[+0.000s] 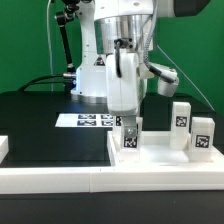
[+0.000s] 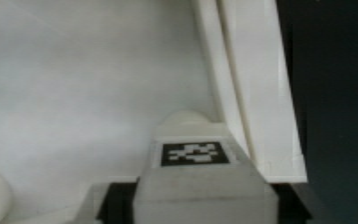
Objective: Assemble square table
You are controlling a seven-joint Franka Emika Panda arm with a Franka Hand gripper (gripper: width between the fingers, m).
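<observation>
A green backdrop stands behind a black table (image 1: 40,125) edged in front by a long white rail (image 1: 60,183). From the exterior view's left: a small white block (image 1: 3,148) sits at the picture's edge on the rail; the marker board (image 1: 92,121) lies flat on the black surface, near the robot's base. The white slab (image 1: 165,155) with its raised rim occupies the exterior view's right half of the foreground. Above its near corner hangs the arm, whose gripper (image 1: 130,128) is closed part-way on a tagged white leg (image 1: 131,135), held upright with its lower end at the slab. The wrist view shows the same leg (image 2: 197,165) clamped between two dark fingers (image 2: 110,203), with the slab's flat face (image 2: 87,90) and rim (image 2: 247,80) beyond it. Further right, two more tagged legs stand upright on the slab: one (image 1: 181,117) toward the back, another (image 1: 202,136) just beside it, nearer the edge.
</observation>
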